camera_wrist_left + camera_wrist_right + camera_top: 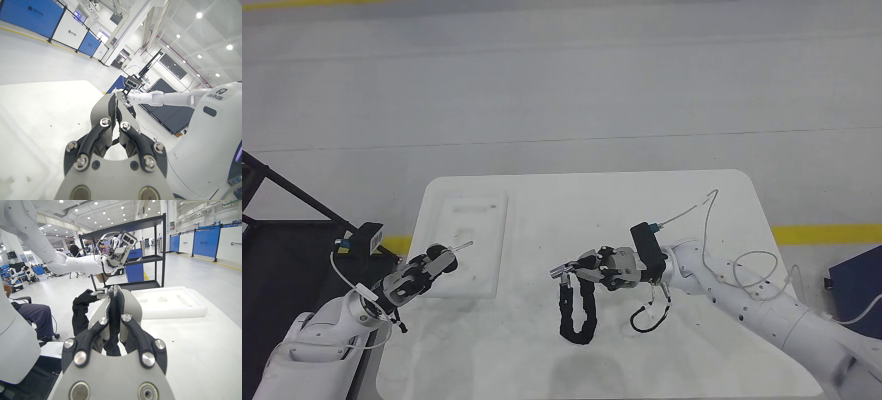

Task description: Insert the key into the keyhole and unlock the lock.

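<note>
Top view: the small silver metal key (462, 245) is pinched in the left gripper (447, 254), over the middle of the white foam tray with cut-out pockets (477, 215), and its blade is pointed toward the other arm. The black fabric-sleeved chain lock (578, 318) is clamped near its silver end by the right gripper (580, 268), and the loop is draped down toward the white table (692, 200). Key and lock are well apart.

Left wrist view: the key is seen edge-on, squeezed tight between the closed fingers.

Right wrist view: the fingers are shut on the lock's sleeve, and the shiny metal end is poked out past the tips. The foam tray is seen just behind, with a black metal shelf rack (160, 247) beyond the table.
</note>
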`<move>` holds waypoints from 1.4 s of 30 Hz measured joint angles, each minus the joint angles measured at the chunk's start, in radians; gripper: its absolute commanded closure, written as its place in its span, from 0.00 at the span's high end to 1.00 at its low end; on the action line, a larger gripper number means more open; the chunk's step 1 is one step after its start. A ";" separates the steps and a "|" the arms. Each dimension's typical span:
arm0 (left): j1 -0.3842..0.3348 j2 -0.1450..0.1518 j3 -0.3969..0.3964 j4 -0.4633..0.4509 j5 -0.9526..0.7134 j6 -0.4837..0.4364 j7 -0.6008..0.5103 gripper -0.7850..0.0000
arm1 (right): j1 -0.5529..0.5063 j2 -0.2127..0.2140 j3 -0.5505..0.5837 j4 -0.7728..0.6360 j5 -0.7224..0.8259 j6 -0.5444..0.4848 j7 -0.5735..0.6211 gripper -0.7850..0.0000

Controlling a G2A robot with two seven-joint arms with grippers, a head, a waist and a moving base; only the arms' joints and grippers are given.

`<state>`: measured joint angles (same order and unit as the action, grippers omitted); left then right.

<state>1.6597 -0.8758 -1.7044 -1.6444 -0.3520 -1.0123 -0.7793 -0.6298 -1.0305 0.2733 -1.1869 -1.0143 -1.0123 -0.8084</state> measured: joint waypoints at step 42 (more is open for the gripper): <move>-0.021 -0.003 0.142 -0.077 -0.164 0.278 -0.103 0.00 | -0.055 -0.042 -0.101 0.023 0.437 0.000 0.001 0.00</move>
<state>1.6384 -0.8788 -1.5622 -1.7218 -0.5155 -0.7340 -0.8820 -0.6849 -1.0724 0.1725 -1.1637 -0.5772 -1.0123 -0.8078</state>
